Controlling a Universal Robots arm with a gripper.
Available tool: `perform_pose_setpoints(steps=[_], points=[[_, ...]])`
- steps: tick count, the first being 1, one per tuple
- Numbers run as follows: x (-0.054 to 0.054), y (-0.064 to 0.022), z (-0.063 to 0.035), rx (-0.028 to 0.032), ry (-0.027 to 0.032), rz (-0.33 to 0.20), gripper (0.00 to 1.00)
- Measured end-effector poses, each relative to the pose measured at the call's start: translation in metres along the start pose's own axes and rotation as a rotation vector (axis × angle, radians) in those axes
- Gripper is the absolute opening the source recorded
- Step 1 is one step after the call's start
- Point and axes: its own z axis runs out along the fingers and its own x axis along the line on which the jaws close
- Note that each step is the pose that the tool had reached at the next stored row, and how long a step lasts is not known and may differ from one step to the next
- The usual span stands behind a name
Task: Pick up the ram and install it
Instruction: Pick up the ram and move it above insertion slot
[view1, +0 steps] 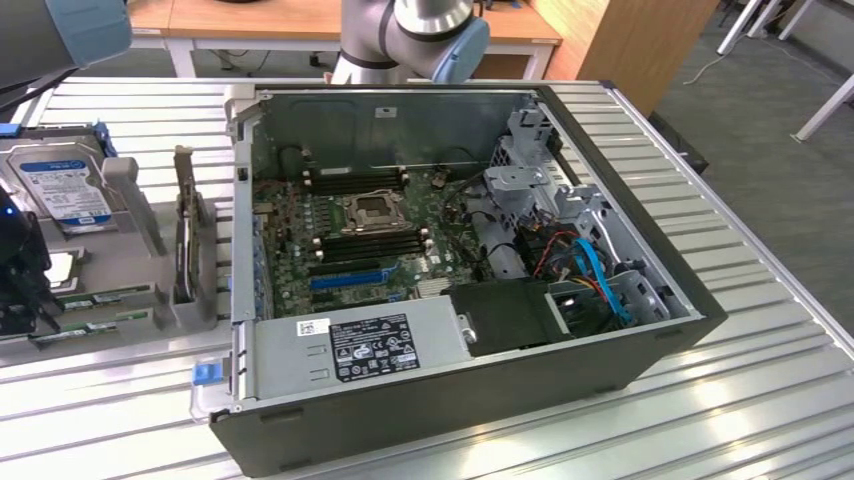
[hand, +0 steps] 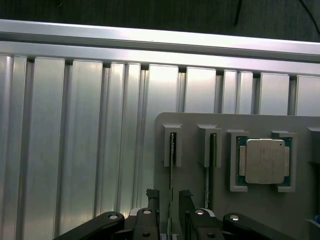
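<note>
Jaws spread, gripper (hand: 169, 194) astride ram (hand: 172, 150), processor (hand: 264, 161) beside

One case (view1: 534, 390), holding one motherboard (view1: 300, 250) and, at six o'clock of that, one power supply (view1: 360, 345). One tray (hand: 195, 122) at nine o'clock of the case, carrying two rams (hand: 172, 150), one CPU (hand: 264, 161), one hard drive (view1: 60, 185), one card (view1: 187, 235). One arm (view1: 414, 30) at twelve o'clock. One gripper (hand: 169, 197), two fingers (hand: 152, 197).
</note>
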Motion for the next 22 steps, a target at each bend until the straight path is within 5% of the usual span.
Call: perform_pose_setpoints(steps=[22], points=[[0.002, -0.0144, -0.0002, 0.0003, -0.0076, 0.000, 0.29]])
